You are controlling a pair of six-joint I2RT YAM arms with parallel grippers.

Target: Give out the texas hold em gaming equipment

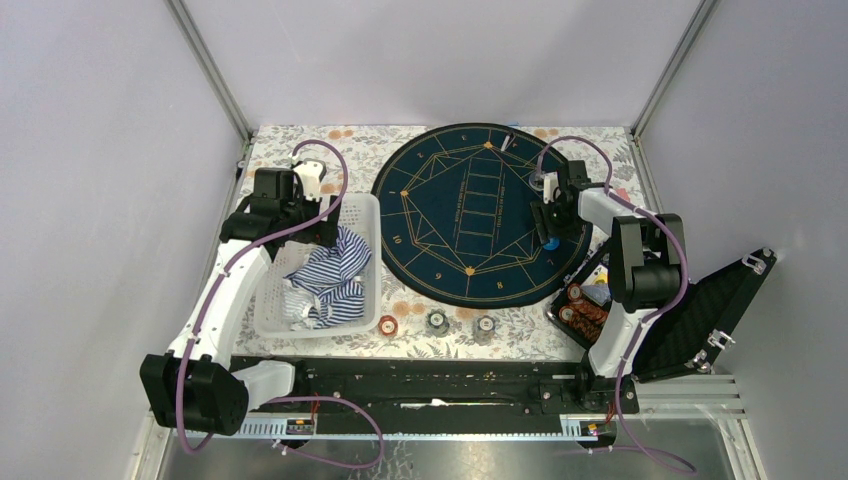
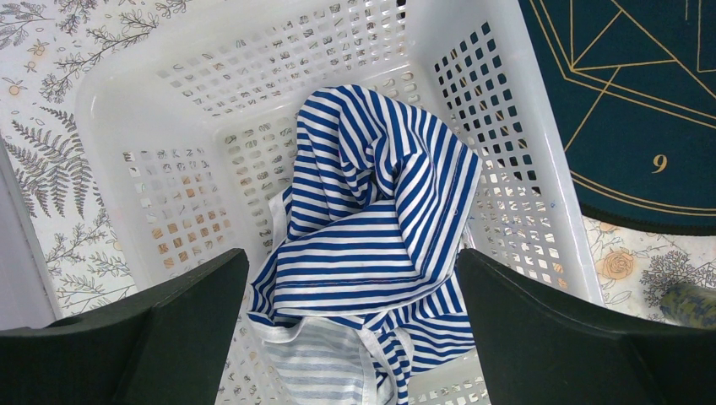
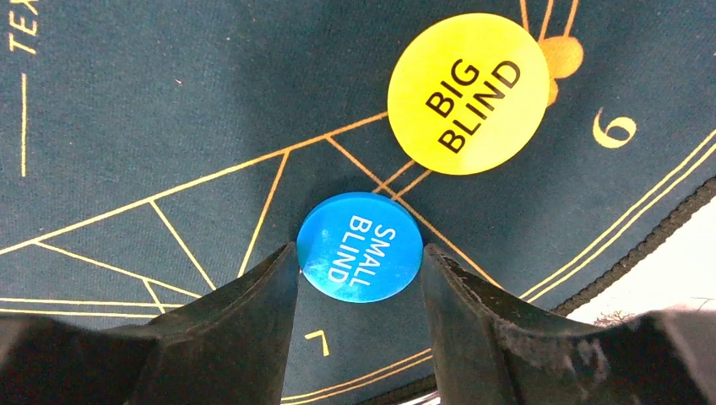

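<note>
My right pincer (image 3: 359, 257) straddles the blue disc (image 3: 359, 240), which lies flat on the round mat (image 3: 152, 126) squarely between the fingers. The yellow disc (image 3: 469, 93) sits just beyond. Both fingers meet its rim, but I cannot tell whether they pinch it. The left pincer (image 2: 350, 263) hangs spread, well apart.

From the right wrist, the right arm's black fingers (image 3: 245, 337) flank the round blue plastic disc (image 3: 360, 247) so closely that touching or just apart cannot be told. The picture's top edge cuts the gold lettering on the round dark blue mat (image 3: 152, 126).

From above, the right arm hides much of the open black case (image 1: 720, 300) and the reddish chips (image 1: 583, 312) inside. The three small round chip stacks (image 1: 437, 320) on the floral-patterned bench (image 1: 530, 322) are too small to count chips.

From the left wrist, a dark blurred thing (image 2: 688, 304) at the right edge cannot be identified. The left arm's black fingers (image 2: 152, 337) hide the near end of the white perforated plastic basket (image 2: 127, 110), and the bottom edge crops the blue-and-white striped cloth (image 2: 371, 219).
</note>
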